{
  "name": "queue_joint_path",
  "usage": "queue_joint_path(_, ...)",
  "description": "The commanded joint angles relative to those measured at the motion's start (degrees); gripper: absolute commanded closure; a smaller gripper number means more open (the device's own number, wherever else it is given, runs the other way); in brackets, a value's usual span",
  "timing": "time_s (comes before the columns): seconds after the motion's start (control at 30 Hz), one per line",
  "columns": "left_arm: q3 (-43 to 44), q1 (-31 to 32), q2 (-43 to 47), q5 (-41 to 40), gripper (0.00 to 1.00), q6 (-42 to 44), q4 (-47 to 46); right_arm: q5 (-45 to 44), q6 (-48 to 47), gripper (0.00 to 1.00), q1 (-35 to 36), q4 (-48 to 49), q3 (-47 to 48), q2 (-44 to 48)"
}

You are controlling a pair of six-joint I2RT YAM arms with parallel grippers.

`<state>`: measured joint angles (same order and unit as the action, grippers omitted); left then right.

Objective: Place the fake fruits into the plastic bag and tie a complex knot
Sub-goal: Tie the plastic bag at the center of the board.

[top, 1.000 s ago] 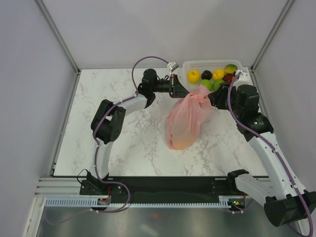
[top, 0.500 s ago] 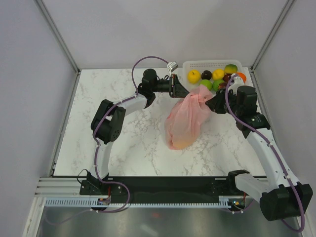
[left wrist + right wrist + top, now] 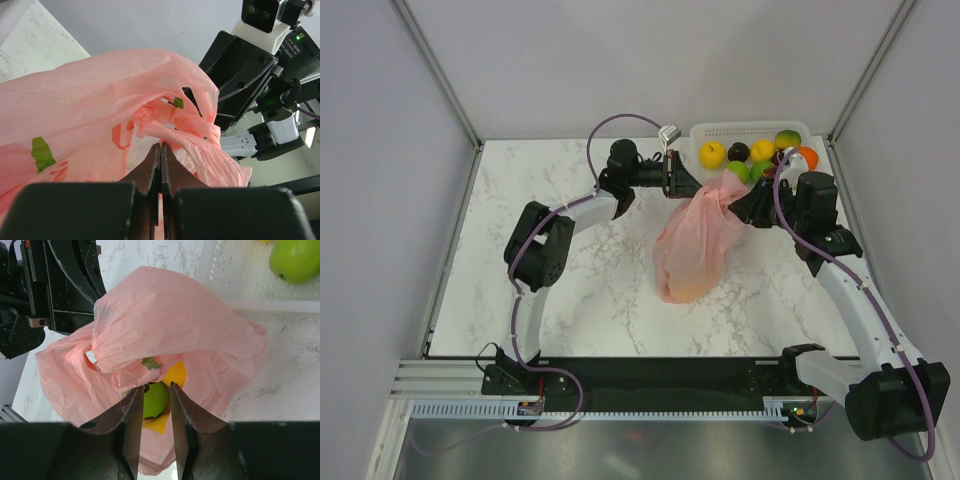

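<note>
The step in hand is the knot. The thin, crinkly, translucent pink plastic bag (image 3: 690,250) lies on the white marble table (image 3: 580,290), right of centre and towards the far side. Its gathered mouth is raised between the 2 arms. A twisted bunch of pink handles, the knot (image 3: 172,119), sits at the bag's top; I judge it a first tie, not yet the complex one asked for.

The left gripper (image 3: 160,150) is clenched tight, and pink film shows at and between its fingers, so it appears to pinch a handle tail just near of the bunch. The right gripper (image 3: 156,387) has its fingers apart and grasps nothing. Between them a glossy green plastic fruit (image 3: 154,400) shows through the bag's mouth.

Several glossy fake fruits (image 3: 712,153) lie in the white lattice plastic basket (image 3: 750,127) at the far right, so the filling looks only partly done.

The next move calls for the right gripper to close on the free tail and draw it round against the left's hold. The thin film may slip or tear.
</note>
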<state>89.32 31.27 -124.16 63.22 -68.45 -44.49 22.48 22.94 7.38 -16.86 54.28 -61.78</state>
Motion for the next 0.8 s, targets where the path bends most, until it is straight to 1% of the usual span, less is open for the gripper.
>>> queue_joint_path(0.0,0.95,0.2,-1.0,1.47,0.98,-0.99,-1.74,2.04,1.05,0.64,-0.08,3.68,0.47,0.25)
queue_joint_path(0.17,0.95,0.2,-0.91,1.38,0.98,-0.99,-1.74,2.04,1.85,0.64,-0.17,3.68,0.3,0.87)
queue_joint_path(0.37,0.86,0.2,-0.65,1.29,0.98,-0.72,-1.56,1.95,2.9,0.55,-0.08,4.73,0.3,0.08)
queue_joint_path(0.77,1.12,0.2,-0.38,1.56,0.98,1.12,0.72,1.78,6.68,0.55,-0.08,8.95,-0.23,-1.68)
